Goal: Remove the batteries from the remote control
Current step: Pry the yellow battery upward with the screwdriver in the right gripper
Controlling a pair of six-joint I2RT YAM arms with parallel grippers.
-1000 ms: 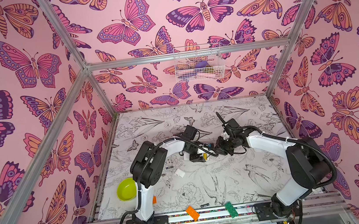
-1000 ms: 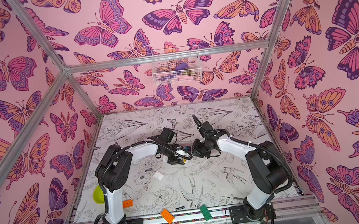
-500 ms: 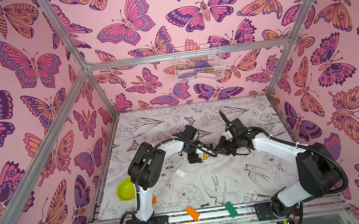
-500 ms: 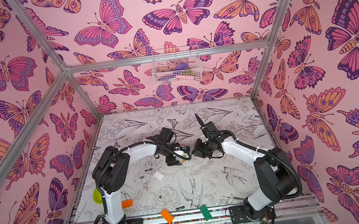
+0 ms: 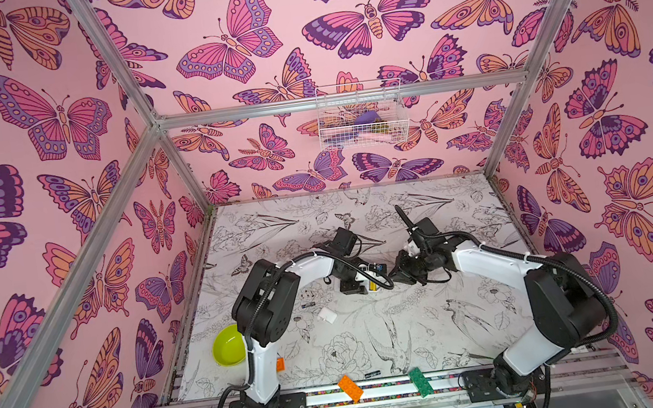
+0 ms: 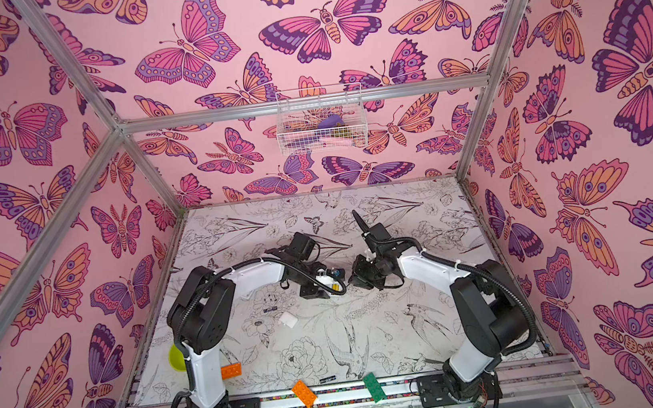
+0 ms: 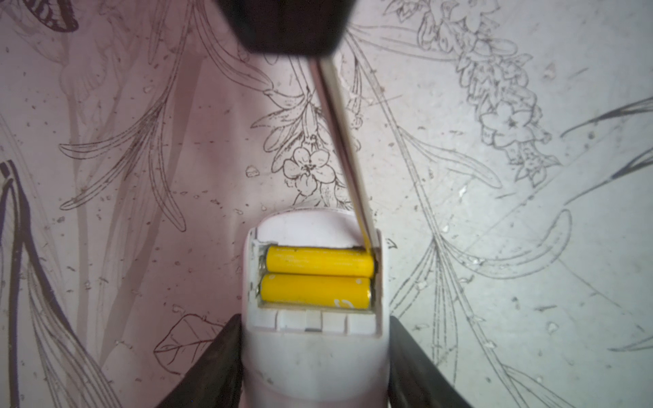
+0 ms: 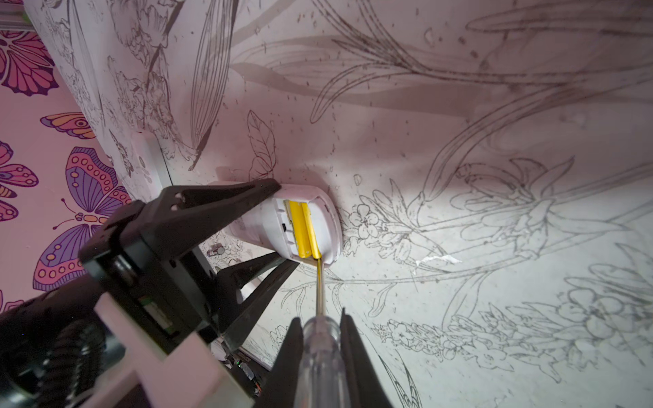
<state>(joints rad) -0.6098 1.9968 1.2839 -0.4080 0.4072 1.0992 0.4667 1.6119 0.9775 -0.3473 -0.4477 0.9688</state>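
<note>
The left pincer (image 7: pixel 312 319) is clamped on the body of a white remote control (image 7: pixel 314 356), one black finger (image 7: pixel 212 364) pressed to each side, spread to the remote's width. Just past its fingertips the remote's battery bay (image 7: pixel 381 282) lies open, its lid off, with two yellow batteries (image 7: pixel 319 263) seated side by side inside. Facing it, the right pincer (image 8: pixel 319 328) is shut tight on the clear handle of a thin metal tool (image 8: pixel 319 353). The shaft reaches forward from those fingertips, and its tip touches the end of the yellow battery farther from the left pincer, ready to pry. Farther off, back behind the left pincer toward its arm's base, a small white cover (image 5: pixel 327 316) rests on the flower-printed table (image 5: pixel 435 326). Just beside it lies a slim dark cylinder (image 5: pixel 309 305), likely a black battery. A second dark piece (image 5: pixel 372 374) lies well apart at the table's front edge, too small to be sure of. Judged from this, the job is still early: lid removed, neither battery out yet, the yellow pair left to lever free. The only writing is a white mark on the yellow battery nearer the left pincer, cut off and unreadable; no brand shows.
</note>
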